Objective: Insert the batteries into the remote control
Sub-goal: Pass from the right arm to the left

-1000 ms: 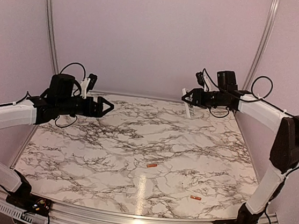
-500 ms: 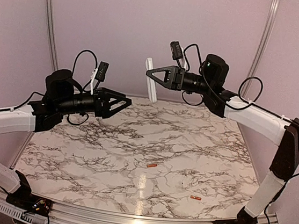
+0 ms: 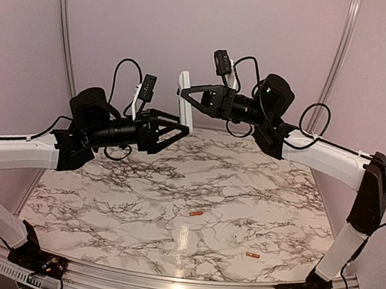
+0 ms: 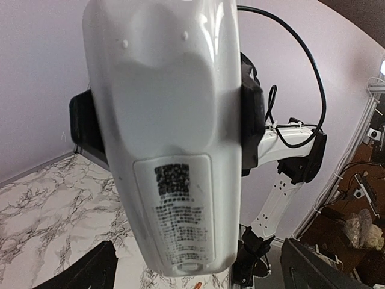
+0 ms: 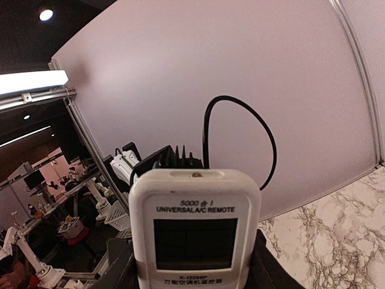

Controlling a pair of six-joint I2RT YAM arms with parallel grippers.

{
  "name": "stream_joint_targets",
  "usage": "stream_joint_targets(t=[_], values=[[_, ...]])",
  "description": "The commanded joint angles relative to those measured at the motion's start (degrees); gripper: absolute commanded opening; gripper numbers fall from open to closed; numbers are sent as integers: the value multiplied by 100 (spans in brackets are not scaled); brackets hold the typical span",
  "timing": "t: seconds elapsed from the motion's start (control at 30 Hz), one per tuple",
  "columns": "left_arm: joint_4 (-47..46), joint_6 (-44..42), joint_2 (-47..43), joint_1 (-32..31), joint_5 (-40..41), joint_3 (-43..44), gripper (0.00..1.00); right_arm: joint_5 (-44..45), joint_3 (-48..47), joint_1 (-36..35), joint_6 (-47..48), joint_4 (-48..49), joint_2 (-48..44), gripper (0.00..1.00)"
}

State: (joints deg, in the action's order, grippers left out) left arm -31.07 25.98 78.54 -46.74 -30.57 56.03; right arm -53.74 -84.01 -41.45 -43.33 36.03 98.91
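Observation:
The white remote control (image 3: 184, 103) hangs upright in the air above the back of the table, with my right gripper (image 3: 189, 97) shut on its sides. In the right wrist view its grey display (image 5: 194, 242) faces the camera. The left wrist view shows its back, with a printed label (image 4: 180, 211) and black right fingers (image 4: 250, 114) clamping both edges. My left gripper (image 3: 183, 129) is open, its fingers (image 4: 84, 272) spread wide on either side of the remote's lower end and not touching it. Two orange-red batteries (image 3: 195, 214) (image 3: 252, 254) lie on the marble table.
The marble table (image 3: 103, 197) is walled by lilac panels at the back and sides. Both arms reach inward and meet over the table's back middle. Cables loop over each wrist (image 3: 247, 70).
My right arm has swung the remote up and leftward from the back right corner. My left arm has risen and moved right until its open fingers flank the remote's lower end.

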Motion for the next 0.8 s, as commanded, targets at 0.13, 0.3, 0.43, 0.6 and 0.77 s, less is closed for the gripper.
stream_joint_targets(t=[0.13, 0.3, 0.43, 0.6, 0.77], values=[[-171, -160, 271, -167, 192, 404, 88, -26, 172, -114, -331, 665, 117, 46], [-124, -243, 310, -219, 477, 465, 68, -22, 243, -117, -467, 892, 128, 46], [47, -333, 304, -221, 620, 520, 47, -49, 266, -117, -481, 909, 124, 47], [229, -418, 189, -221, 876, 452, 27, -16, 248, -114, -270, 545, 48, 59], [781, -668, -38, -221, 1188, 321, 23, 611, 94, -117, 716, -1246, -237, 99]])
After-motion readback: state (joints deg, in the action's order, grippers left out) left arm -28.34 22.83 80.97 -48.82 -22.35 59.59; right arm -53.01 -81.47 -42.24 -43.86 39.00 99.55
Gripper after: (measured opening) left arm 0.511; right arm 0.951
